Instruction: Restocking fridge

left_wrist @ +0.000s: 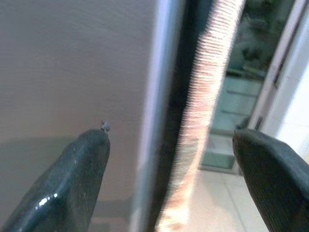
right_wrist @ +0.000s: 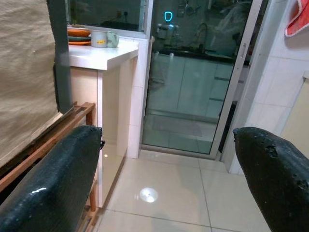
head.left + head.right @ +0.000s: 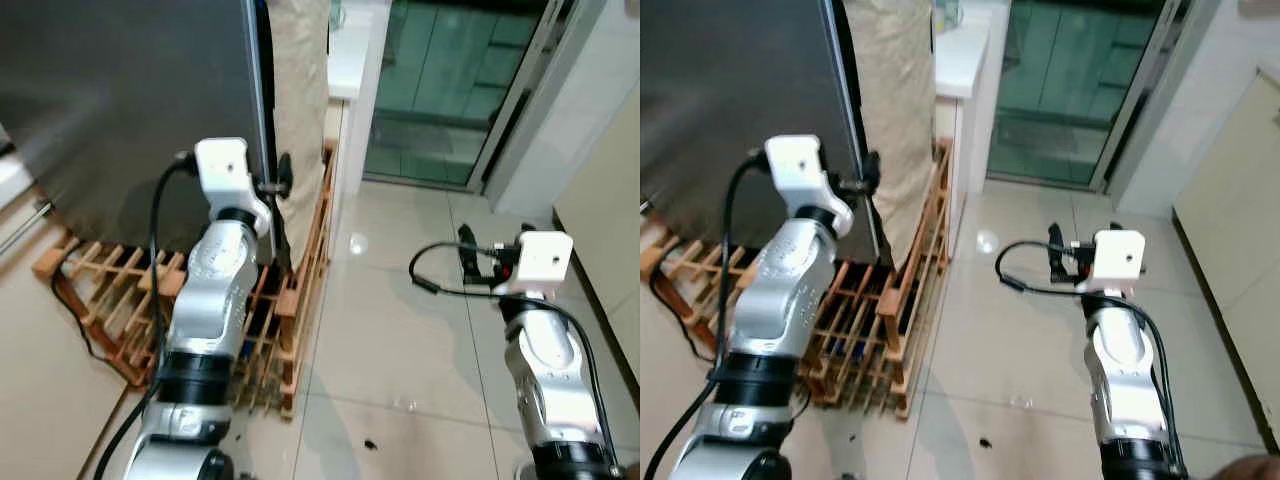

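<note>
Your left pincer point(image 1: 169, 169) is spread wide, its fingers straddling the right edge of the dark grey fridge door point(image 3: 120, 90), with a beige cloth point(image 3: 300, 100) hanging just beyond that edge. Your right pincer point(image 2: 169, 174) is also spread, held over the glossy tiled floor point(image 3: 400, 330), well apart from the fridge and facing a glass sliding door point(image 2: 193, 82)
</note>
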{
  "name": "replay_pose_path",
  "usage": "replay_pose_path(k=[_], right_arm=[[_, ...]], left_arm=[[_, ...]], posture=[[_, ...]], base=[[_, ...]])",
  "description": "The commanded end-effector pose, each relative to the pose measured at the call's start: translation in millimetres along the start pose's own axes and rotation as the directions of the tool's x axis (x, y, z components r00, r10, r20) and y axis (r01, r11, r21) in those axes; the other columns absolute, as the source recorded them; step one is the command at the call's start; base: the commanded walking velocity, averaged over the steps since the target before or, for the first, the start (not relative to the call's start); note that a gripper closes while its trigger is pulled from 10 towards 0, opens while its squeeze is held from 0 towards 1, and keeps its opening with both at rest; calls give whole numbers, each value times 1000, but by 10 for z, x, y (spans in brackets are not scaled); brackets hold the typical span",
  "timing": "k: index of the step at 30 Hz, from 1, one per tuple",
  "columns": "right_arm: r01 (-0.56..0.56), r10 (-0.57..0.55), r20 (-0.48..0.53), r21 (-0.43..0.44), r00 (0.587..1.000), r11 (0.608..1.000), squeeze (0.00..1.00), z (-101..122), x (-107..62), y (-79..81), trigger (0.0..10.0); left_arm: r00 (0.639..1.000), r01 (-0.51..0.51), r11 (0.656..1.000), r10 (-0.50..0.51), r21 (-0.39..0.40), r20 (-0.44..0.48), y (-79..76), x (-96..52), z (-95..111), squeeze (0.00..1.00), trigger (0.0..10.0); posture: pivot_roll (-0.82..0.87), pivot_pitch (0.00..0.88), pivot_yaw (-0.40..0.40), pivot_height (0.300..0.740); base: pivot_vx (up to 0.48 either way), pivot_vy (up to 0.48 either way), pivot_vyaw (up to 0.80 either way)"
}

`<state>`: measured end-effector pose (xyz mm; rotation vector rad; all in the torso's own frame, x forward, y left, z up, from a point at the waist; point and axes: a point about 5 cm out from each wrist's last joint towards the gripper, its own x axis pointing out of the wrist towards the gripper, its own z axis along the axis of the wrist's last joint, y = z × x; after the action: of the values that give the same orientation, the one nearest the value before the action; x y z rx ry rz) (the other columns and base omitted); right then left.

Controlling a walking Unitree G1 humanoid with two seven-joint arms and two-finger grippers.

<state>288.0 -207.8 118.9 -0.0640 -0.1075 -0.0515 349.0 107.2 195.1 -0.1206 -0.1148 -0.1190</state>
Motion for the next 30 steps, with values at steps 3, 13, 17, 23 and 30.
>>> replay_pose_path(k=[3,13,17,23,30], right_arm=[[3,-3,10,2,1000,1000,0,64,27,-44,10000],[9,-9,-2,-4,1000,1000,0,45,-18,-65,10000],[4,-4,-5,-8,1000,1000,0,47,-1,-72,10000],[-4,4,-16,-5,1000,1000,0,36,47,-52,10000],[2,-2,-26,2,1000,1000,0,16,10,-42,10000]], left_arm=[[1000,17,1000,-18,-21,-21,-101,138,50,0,10000],[999,32,999,-32,-41,-11,-182,232,152,0,10000],[1000,-4,1000,4,3,-6,-213,366,168,0,10000],[982,143,989,-147,-40,-122,-674,497,-13,0,10000],[855,464,842,-507,-275,-111,-1476,338,-83,0,10000]], posture=[[-45,28,-2,740],[-66,24,13,740],[-69,8,10,740],[-70,0,6,740],[-103,4,22,740]], base=[[0,0,0],[0,0,0],[0,0,0],[0,0,0],[0,0,0]])
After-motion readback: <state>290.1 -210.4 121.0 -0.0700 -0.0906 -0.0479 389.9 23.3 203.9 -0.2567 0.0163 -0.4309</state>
